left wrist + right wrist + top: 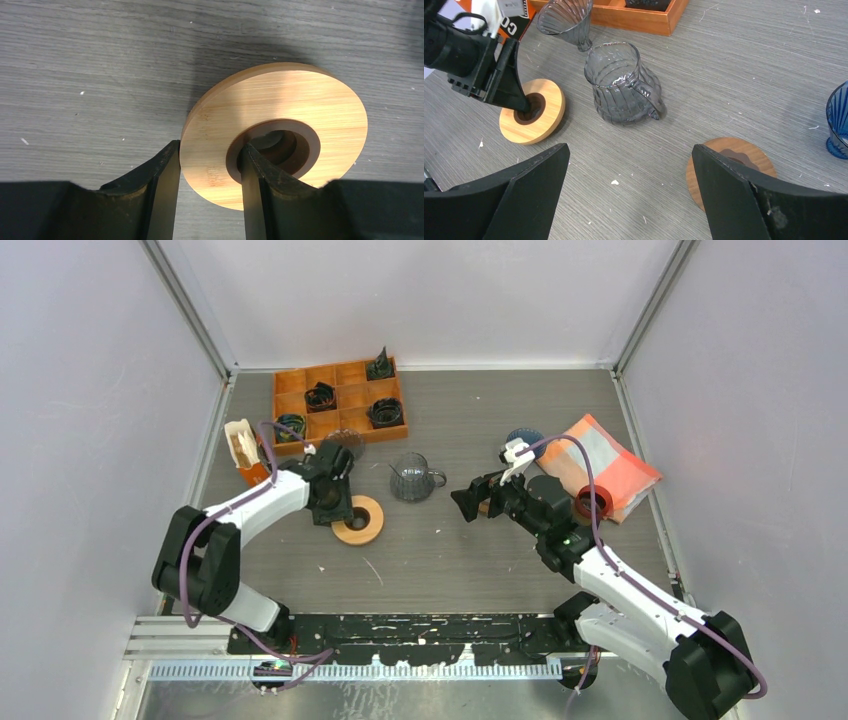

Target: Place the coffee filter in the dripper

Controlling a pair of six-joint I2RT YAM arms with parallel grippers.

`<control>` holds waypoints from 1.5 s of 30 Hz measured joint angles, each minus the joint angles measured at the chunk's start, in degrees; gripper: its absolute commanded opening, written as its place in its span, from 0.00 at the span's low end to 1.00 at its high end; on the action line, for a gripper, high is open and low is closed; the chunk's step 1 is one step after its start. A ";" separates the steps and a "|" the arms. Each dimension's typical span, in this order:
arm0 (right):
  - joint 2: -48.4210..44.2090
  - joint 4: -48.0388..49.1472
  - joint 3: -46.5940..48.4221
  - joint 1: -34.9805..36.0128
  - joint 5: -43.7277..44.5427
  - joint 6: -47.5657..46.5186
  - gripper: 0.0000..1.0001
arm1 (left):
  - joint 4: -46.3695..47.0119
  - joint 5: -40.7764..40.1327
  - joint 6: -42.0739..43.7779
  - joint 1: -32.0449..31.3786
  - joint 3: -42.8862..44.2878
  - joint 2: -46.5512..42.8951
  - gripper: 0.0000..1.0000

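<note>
Judging by the wrist view, the ring is pinched by the left gripper. One finger is set against the outer edge and the other is dropped into the centre hole, so the flat band is clamped. It's probably held that way so it can be lifted as a seat for the dripper.

The right gripper is spread wide with nothing in it and held up beside the carafe, presumably just waiting.

The ring is a grained bamboo disc with a dark rubbery-looking collar. Carafe and dripper are both clear and ribbed, and the dripper is a funnel stood by the tray. No filter is seen in it yet. It's likely the white paper in the box by the left wall, but that can't be confirmed.
</note>
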 measured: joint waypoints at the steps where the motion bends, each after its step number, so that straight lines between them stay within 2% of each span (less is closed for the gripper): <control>1: 0.00 0.00 0.00 0.00 0.00 0.00 1.00 | -0.66 0.02 0.09 0.00 0.33 -0.76 0.27; 8: -0.09 -0.02 0.00 0.00 0.02 -0.02 1.00 | -4.92 0.13 2.05 0.00 8.35 -3.76 0.27; 16: -0.81 -0.07 -0.02 0.00 0.02 -0.11 1.00 | -8.15 3.19 4.39 -0.04 19.52 -3.23 0.28; 23: -1.46 -0.15 -0.33 0.02 0.09 -0.24 1.00 | -9.14 6.05 6.23 -1.49 30.14 4.98 0.29; 33: -1.64 -0.50 -0.44 0.04 0.55 -1.31 1.00 | -10.21 7.96 8.26 -4.44 40.92 16.61 0.30; 45: -1.68 -1.44 -0.44 0.04 1.11 -2.19 1.00 | -12.81 8.07 9.90 -6.01 44.78 23.06 0.35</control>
